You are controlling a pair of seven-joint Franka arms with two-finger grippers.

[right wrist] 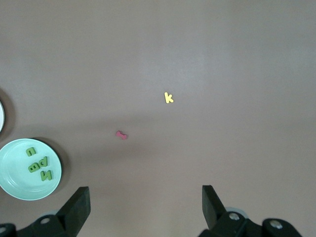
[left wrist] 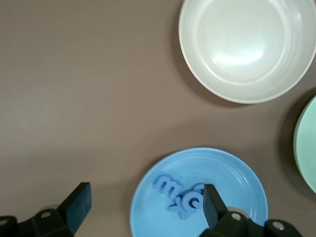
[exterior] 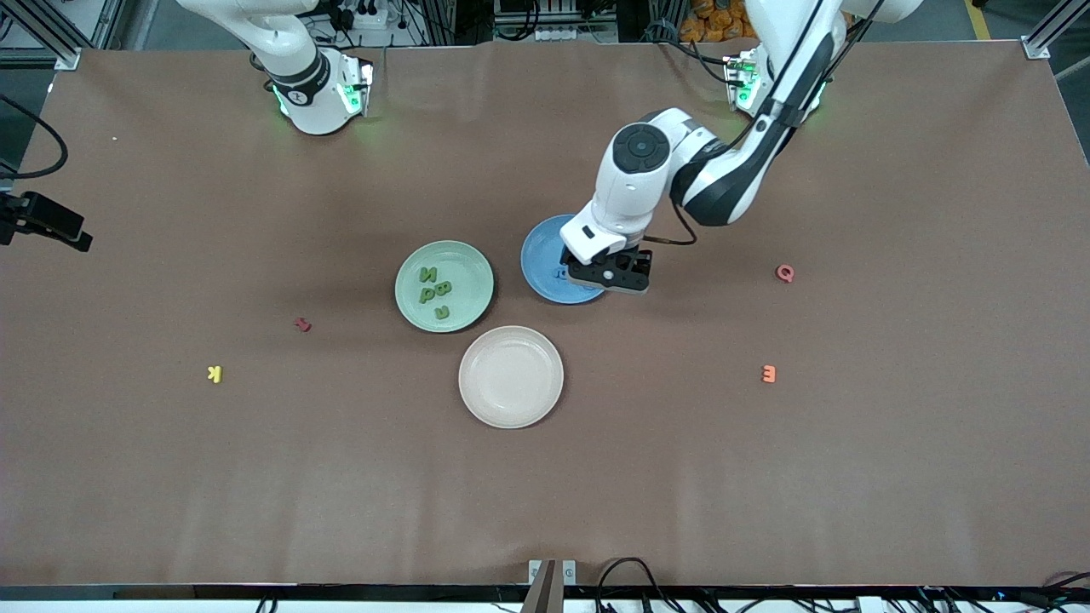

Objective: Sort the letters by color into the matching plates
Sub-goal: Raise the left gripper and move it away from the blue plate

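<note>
My left gripper [exterior: 609, 271] hangs open over the edge of the blue plate [exterior: 541, 247] and holds nothing. Between and beside its fingers [left wrist: 79, 205] a few blue letters [left wrist: 180, 195] lie on that plate [left wrist: 232, 173]. The green plate [exterior: 473, 272] holds several green letters [exterior: 436, 289]. The beige plate [exterior: 511, 375] is bare. Loose on the table are a red letter [exterior: 302, 324], a yellow k [exterior: 215, 374], a pink Q [exterior: 784, 272] and an orange E [exterior: 769, 374]. My right gripper [right wrist: 145, 207] waits open, high over the right arm's end of the table.
My black right gripper [exterior: 43, 221] juts in at the right arm's end of the table. Both arm bases [exterior: 319, 94] stand along the table's edge farthest from the front camera. Cables [exterior: 626, 575] hang at the nearest edge.
</note>
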